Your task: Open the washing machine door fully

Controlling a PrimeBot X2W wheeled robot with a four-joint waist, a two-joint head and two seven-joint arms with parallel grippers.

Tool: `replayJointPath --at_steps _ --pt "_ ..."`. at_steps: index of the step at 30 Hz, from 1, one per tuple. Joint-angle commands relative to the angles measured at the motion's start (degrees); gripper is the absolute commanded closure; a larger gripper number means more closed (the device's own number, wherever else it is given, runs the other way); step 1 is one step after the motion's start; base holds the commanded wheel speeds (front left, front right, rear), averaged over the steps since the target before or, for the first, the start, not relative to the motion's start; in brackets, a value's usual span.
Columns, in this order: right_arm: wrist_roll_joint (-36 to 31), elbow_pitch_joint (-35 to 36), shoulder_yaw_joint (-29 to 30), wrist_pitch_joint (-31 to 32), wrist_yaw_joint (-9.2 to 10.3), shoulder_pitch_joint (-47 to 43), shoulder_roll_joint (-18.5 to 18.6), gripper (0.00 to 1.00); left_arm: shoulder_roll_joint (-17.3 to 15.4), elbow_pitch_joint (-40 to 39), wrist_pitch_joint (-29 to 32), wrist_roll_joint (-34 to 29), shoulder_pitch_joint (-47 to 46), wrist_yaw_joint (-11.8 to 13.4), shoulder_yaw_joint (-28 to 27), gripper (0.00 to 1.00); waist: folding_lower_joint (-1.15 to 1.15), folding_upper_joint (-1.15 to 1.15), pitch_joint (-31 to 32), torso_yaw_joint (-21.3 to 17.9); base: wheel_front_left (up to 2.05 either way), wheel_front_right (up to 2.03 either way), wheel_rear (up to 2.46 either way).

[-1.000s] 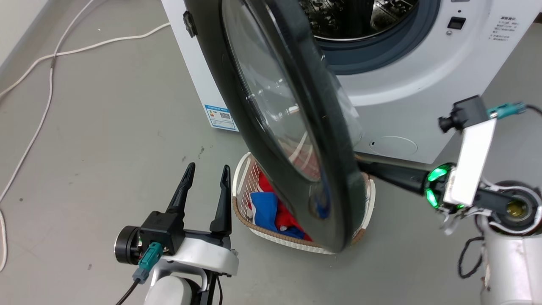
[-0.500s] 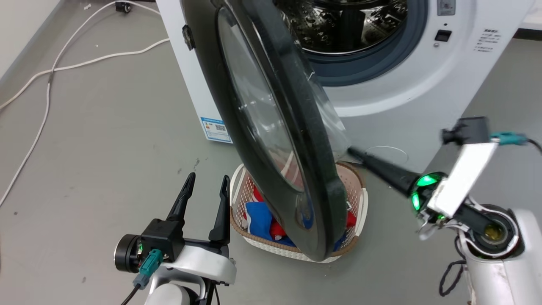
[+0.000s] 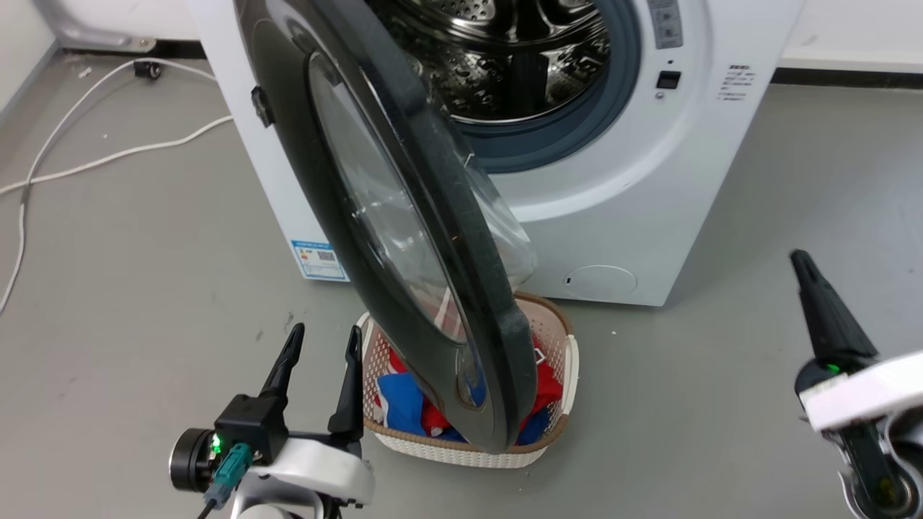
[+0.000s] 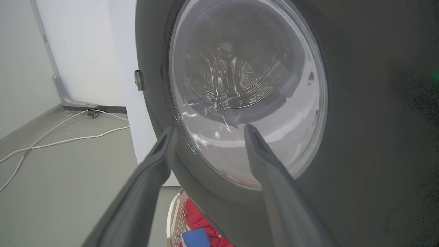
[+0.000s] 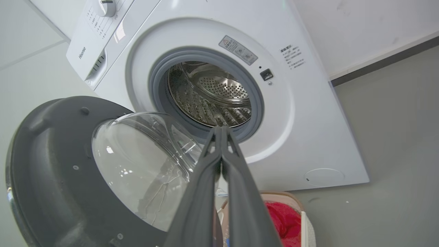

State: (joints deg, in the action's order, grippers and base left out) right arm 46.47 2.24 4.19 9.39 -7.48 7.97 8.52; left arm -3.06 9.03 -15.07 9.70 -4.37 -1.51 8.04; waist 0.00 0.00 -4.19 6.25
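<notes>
- Currently the washing machine door stands approx. half open. It is hinged at the left front edge of the machine body, w/ its free rim hanging out toward the robot, over the laundry basket.
- Left gripper: jaws apart, holding nothing, low beside the basket on the door's outer side. Its wrist view has it aimed at the glass. Contact can't be told there, but the head view suggests a gap.
- Right gripper: jaws together, empty, well apart from the door, off to the robot's right. Its wrist view looks along the pressed-together tips toward the drum.
- Step in hand, imo: widen the swing. The door prob. has to go further toward the robot's left.
- To do it well: push on the dark inner rim near the free edge, far from the hinge, for leverage. Keep off the glass bowl, follow the arc rather than a straight line, and ease off near the end stop.
- Left arm prob. needs to clear out first, since it sits on the side the door sweeps into.
- Orientation: it's a disc, so no true long axis. Its plane is upright, roughly square to the machine front. The outer face looks to the robot's left and the bowl bulges to its right. Nearly edge-on in the head view, it reads as a long oval from upper left to lower right.
</notes>
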Motion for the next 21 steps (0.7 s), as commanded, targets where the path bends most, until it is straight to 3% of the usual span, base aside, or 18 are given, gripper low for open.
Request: replayJointPath --at_steps 1,7,16,17,18,19,21 --pt "-2.9 0.7 -0.1 -1.9 -0.03 -1.5 0.9 1.0 -0.3 0.2 -0.2 -0.5 0.9 -0.3 -0.4 0.0 0.0 0.0 0.8 -0.9 0.0 0.0 0.0" --pt "-20.3 3.2 -0.8 -10.0 -0.02 -7.9 1.9 1.0 -0.7 1.1 -0.2 -0.8 2.6 -0.8 -2.3 0.0 0.0 0.0 2.5 -2.3 0.0 0.0 0.0" --pt "-32.6 4.3 -1.9 -12.3 -0.02 -15.5 -1.4 0.97 -1.2 2.2 -0.2 -1.5 5.3 -1.4 -3.7 0.0 0.0 0.0 4.4 -3.1 0.0 0.0 0.0" --pt "-33.6 4.5 -2.0 -12.5 -0.02 -16.3 -1.6 0.74 -1.3 2.2 -0.2 -1.5 5.6 -1.4 -3.9 0.0 0.0 0.0 4.6 -3.1 0.0 0.0 0.0" --pt "-34.6 4.6 -2.0 -12.6 -0.01 -17.0 -1.8 0.34 -1.3 2.3 -0.2 -1.5 5.9 -1.4 -3.9 0.0 0.0 0.0 4.8 -3.1 0.0 0.0 0.0" --pt "-35.6 4.8 -1.9 -12.7 -0.02 -17.7 -1.9 0.0 -1.3 2.3 -0.2 -1.5 6.1 -1.5 -4.0 0.0 0.0 0.0 5.0 -3.1 0.0 0.0 0.0" --pt "-36.8 5.5 -1.7 -13.1 -0.02 -18.7 -2.6 0.0 -1.3 2.2 -0.2 -1.6 6.6 -1.5 -4.3 0.0 0.0 0.0 5.3 -3.2 0.0 0.0 0.0"
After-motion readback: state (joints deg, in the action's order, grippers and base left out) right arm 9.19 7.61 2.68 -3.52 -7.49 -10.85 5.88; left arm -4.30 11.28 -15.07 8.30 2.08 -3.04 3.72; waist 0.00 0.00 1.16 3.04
